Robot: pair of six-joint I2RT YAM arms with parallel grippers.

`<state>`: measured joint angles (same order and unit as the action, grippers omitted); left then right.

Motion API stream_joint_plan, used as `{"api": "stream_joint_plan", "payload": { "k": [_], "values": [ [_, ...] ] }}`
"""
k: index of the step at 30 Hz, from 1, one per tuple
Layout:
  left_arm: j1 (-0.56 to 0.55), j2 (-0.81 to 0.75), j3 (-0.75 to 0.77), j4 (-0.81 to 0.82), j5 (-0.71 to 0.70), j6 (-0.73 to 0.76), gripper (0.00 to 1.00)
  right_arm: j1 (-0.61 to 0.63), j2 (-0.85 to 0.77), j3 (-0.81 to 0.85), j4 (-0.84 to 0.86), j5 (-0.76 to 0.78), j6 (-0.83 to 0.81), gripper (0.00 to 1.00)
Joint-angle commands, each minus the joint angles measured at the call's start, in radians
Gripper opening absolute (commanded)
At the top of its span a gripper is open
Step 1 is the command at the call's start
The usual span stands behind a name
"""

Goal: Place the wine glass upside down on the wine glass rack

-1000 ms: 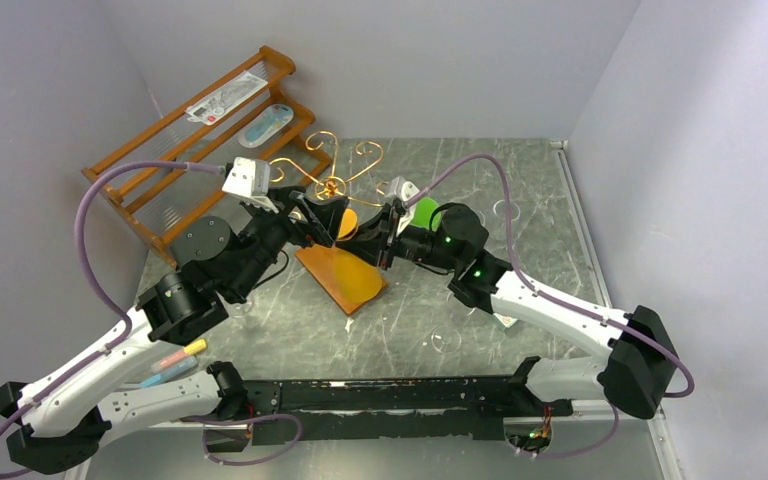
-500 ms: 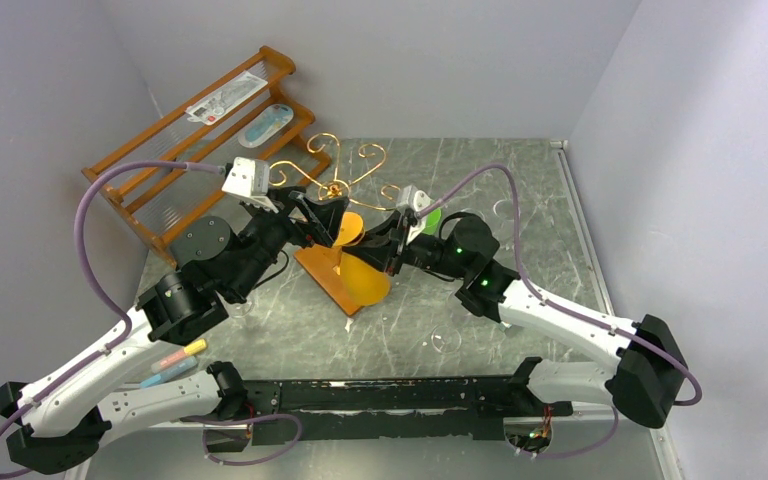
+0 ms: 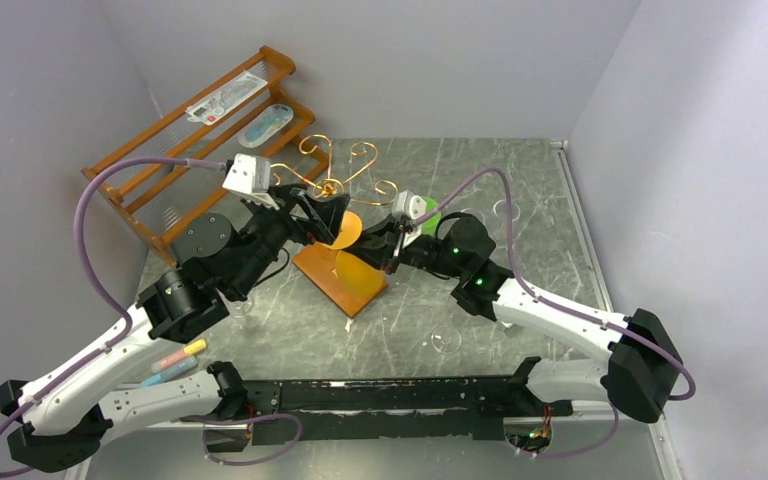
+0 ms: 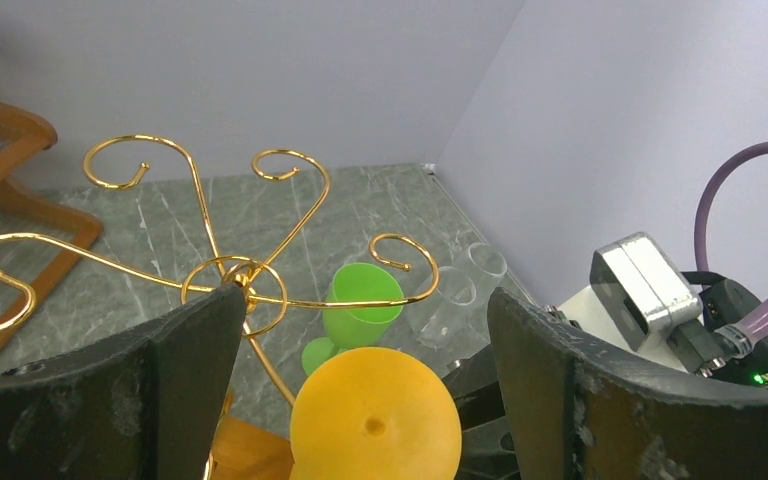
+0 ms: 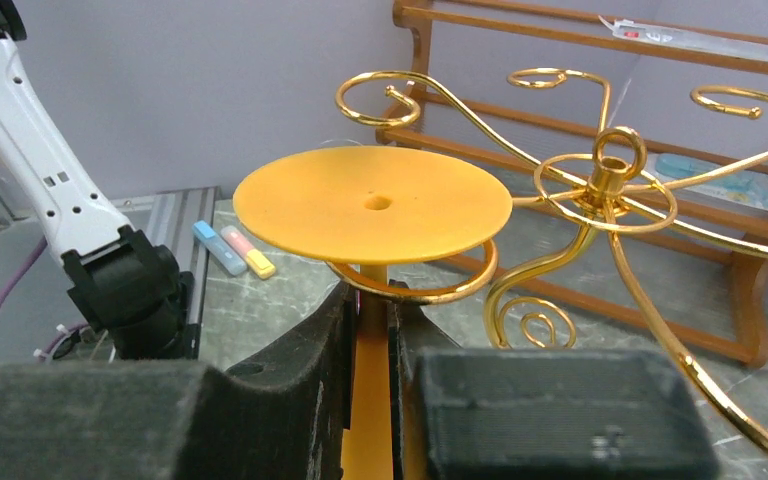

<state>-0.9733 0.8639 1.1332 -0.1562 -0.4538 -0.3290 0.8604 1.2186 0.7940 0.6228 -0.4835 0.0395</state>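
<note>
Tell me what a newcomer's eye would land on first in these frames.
The upside-down orange plastic wine glass at centre stands out: the right gripper pinches its stem, with its round foot just above a curl of the gold wire wine glass rack. The left gripper gapes open beside the rack's post, and a green plastic goblet stands behind it.

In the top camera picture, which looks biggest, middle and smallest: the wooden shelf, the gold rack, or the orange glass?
1. wooden shelf
2. wine glass rack
3. wine glass, orange and partly hidden by the arms, so judged on what shows
</note>
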Motion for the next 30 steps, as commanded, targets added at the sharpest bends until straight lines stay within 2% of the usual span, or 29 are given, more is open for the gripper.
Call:
{"api": "stream_joint_plan", "payload": {
  "k": [1,10,20,27,30],
  "values": [
    [-0.005,0.007,0.033,-0.009,-0.025,0.01,0.94,0.005,-0.031,-0.042,0.107,0.01,-0.031,0.0],
    [-0.005,0.016,0.034,-0.002,-0.023,0.011,0.94,0.005,-0.076,-0.095,0.146,0.109,0.002,0.0],
    [-0.005,0.014,0.036,-0.006,-0.02,0.006,0.94,0.004,-0.037,-0.062,0.062,0.178,0.004,0.0],
    [-0.004,0.009,0.034,-0.01,-0.019,0.002,0.94,0.004,-0.026,-0.056,0.018,0.175,0.021,0.15],
    [-0.005,0.005,0.034,-0.013,-0.021,0.001,0.94,0.004,-0.037,-0.045,-0.024,0.161,0.025,0.28]
  ]
}}
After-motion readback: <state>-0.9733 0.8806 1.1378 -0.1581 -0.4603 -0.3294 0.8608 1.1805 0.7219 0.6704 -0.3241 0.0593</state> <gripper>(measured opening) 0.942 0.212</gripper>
